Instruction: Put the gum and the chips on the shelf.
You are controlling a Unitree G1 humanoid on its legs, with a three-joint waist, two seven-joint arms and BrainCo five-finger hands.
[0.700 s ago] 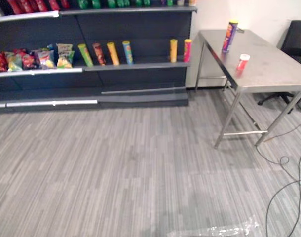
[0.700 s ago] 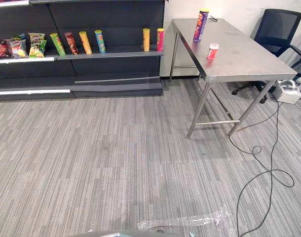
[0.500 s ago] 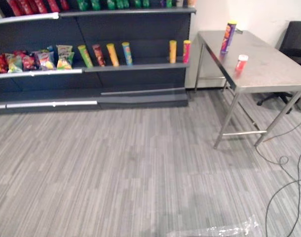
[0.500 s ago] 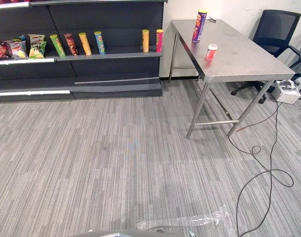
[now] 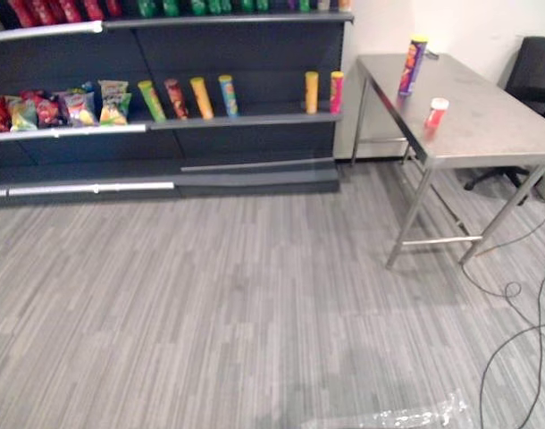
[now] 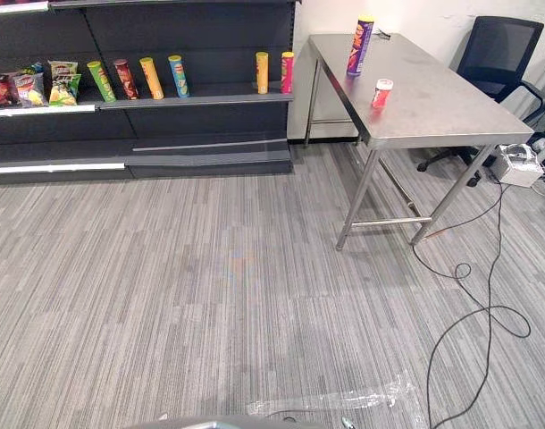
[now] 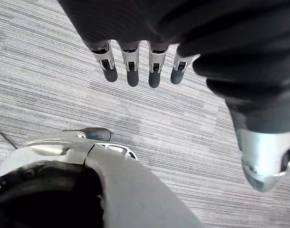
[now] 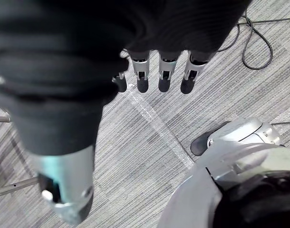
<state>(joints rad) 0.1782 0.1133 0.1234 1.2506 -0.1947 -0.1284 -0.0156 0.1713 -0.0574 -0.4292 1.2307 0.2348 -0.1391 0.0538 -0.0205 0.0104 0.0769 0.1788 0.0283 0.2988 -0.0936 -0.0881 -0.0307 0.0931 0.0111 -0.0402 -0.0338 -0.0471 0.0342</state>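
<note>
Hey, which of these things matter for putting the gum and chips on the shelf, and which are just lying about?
Job: purple chips can, small red gum tub, both on the steel table; dark shelf.
Lying about: office chair, snack bags, plastic sheet on floor.

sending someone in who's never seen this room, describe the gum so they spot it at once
Find the steel table right of the dark shelf unit. On it stand a tall purple chips can towards the far end and, nearer, the gum. The gum is the short red tub with a white cap, far lower than the can.
</note>
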